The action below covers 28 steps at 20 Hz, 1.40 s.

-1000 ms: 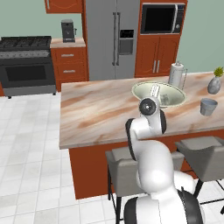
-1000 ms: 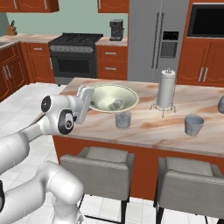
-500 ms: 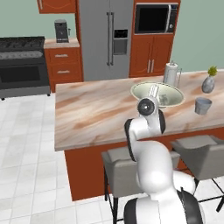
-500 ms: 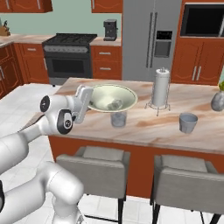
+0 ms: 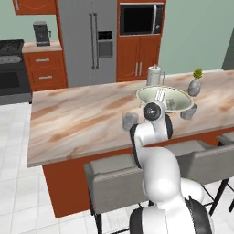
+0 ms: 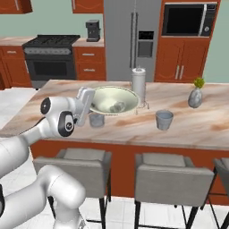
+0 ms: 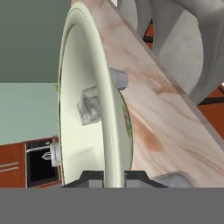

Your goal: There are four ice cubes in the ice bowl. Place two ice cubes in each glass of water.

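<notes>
the wide, shallow pale cream-green ice bowl was seen raised off the brown-veined marble counter, held by its near-left rim. in the hand view the gripper was clenched on the ice bowl, one dark finger tip on each side of the thin rim. in the right base view the gripper was met at the bowl's left edge, and in the left base view the gripper was seen at the near rim of the ice bowl.

small pale translucent ice cubes were seen lying against the inside wall of the bowl; in the right base view the ice cubes lay low in its hollow. their number could not be told.

one short clear grey-blue glass of water stood on the counter just under the bowl's near-left side, and a second alike glass stood to the right, well apart from the bowl. a tall white-silver paper towel roll on a wire holder stood just behind the bowl, and a rounded grey vase with a yellow-green sprig stood far right.
</notes>
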Tool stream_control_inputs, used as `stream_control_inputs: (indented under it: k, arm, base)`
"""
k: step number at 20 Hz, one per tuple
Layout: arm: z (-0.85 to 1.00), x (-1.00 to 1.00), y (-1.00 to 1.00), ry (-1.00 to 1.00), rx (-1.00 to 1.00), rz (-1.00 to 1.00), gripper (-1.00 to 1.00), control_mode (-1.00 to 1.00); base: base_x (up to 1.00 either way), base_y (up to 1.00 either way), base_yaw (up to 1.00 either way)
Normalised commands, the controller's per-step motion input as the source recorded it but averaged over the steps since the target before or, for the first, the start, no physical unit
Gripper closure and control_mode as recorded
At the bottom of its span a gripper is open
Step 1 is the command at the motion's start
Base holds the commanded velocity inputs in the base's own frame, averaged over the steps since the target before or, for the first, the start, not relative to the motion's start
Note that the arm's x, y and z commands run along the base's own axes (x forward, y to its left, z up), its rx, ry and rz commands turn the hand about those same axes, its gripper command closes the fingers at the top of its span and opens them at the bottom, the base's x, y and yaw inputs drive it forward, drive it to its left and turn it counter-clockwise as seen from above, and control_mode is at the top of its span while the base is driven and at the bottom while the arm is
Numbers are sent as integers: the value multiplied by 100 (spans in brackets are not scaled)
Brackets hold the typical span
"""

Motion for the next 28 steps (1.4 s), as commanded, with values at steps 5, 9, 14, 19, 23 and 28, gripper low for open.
stream_control_inputs:
  k: [5, 9, 14, 19, 23, 28]
  arm:
    - [0, 0, 0, 0, 0, 0, 100, 100]
    - [0, 0, 0, 0, 0, 0, 100, 100]
    - [0, 0, 0, 0, 0, 0, 100, 100]
    - [0, 0, 0, 0, 0, 0, 100, 100]
    - [0, 0, 0, 0, 0, 0, 100, 100]
    - [0, 0, 0, 0, 0, 0, 100, 100]
  base:
    - [0, -61, -1]
    - [0, -66, 7]
    - [0, -63, 9]
    - [8, -53, 18]
    - [17, -46, 23]
    - [24, -45, 22]
